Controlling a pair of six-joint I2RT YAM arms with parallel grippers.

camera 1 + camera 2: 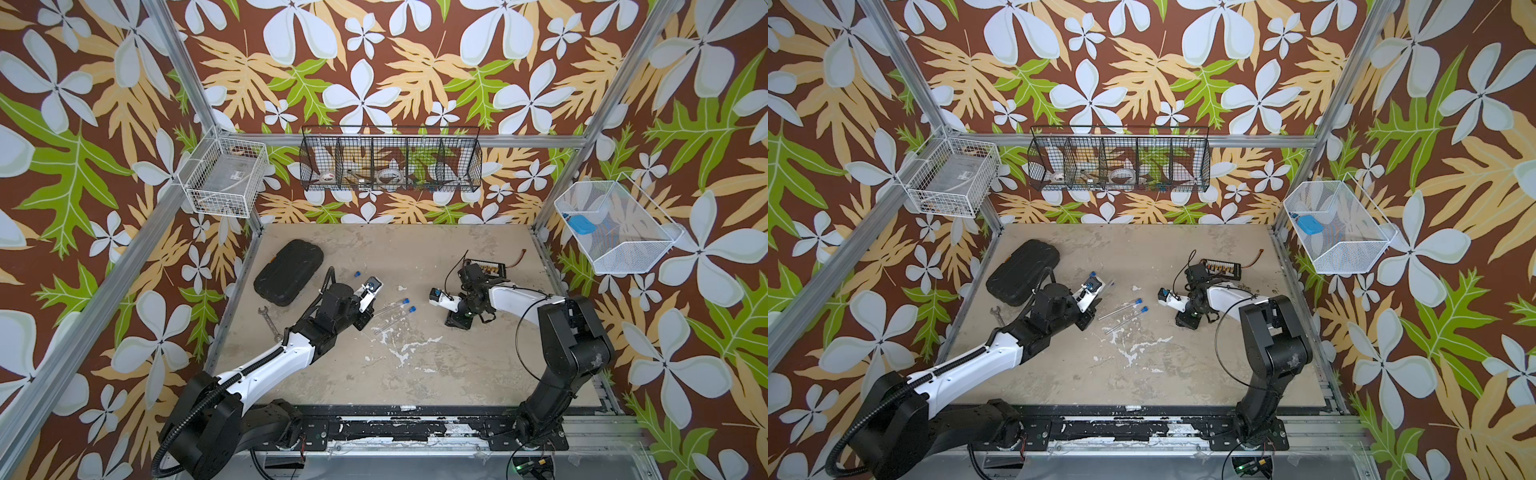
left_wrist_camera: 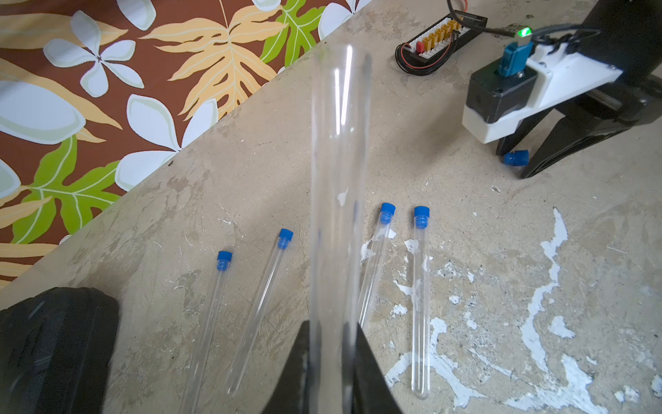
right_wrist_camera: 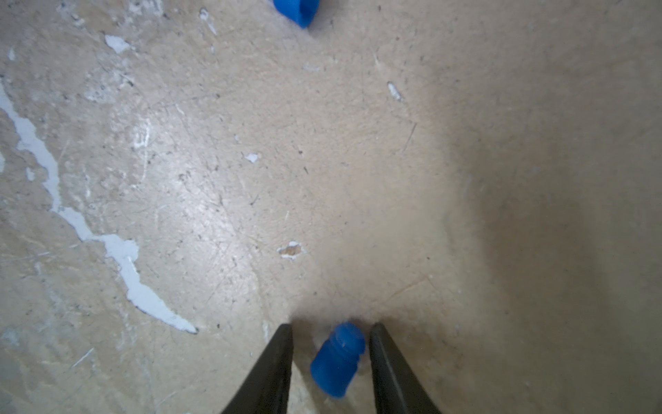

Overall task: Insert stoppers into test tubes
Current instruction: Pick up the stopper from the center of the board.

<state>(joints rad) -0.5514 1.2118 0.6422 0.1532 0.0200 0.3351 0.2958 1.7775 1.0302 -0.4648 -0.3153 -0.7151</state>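
Your left gripper (image 2: 331, 328) is clenched on a clear test tube (image 2: 338, 161), which reaches out past the fingers above the table (image 2: 501, 286) and bears no stopper at its far end. Beneath it, four capped test tubes (image 2: 420, 304) lie flat on the table, roughly side by side, each with a blue plug in its mouth. Your right gripper (image 3: 331, 325) stands with its jaws parted and its tips down at the table, straddling one loose stopper (image 3: 336, 362) that lies between them. A gap shows on one side of it, so it is not gripped. A black case (image 1: 289, 272) sits behind your left arm.
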